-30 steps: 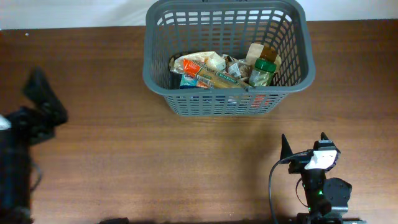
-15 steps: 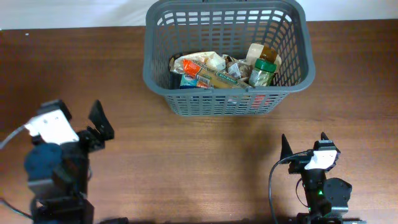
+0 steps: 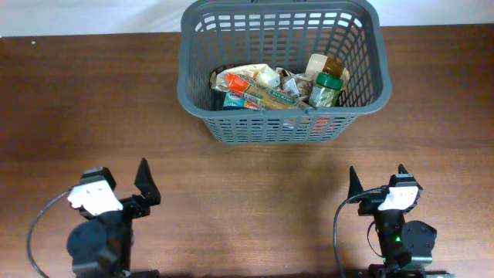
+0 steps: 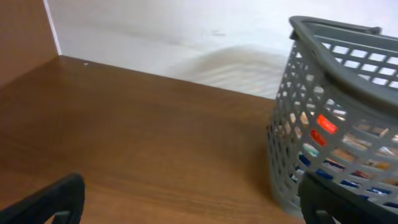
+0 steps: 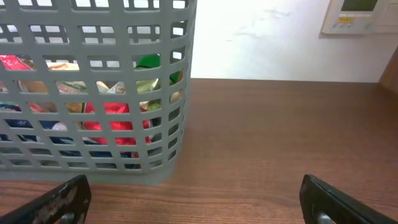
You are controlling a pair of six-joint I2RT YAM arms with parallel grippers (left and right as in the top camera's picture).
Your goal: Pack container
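Observation:
The dark grey basket [image 3: 282,131] stands at the back middle of the table. It holds several groceries: snack packets [image 3: 251,89] and a green-lidded jar [image 3: 326,86]. The basket also shows in the left wrist view [image 4: 329,93] and in the right wrist view [image 5: 93,87]. My left gripper [image 3: 123,179] is open and empty at the front left, well short of the basket. My right gripper [image 3: 377,176] is open and empty at the front right, also apart from the basket.
A brown wooden table [image 3: 231,177] spreads between the grippers and the basket. A white wall [image 4: 186,43] runs behind the table. A white wall panel [image 5: 360,15] shows at the upper right of the right wrist view.
My left arm has swung from the far left edge toward the front and is now at the front left. The right arm and the basket have not moved.

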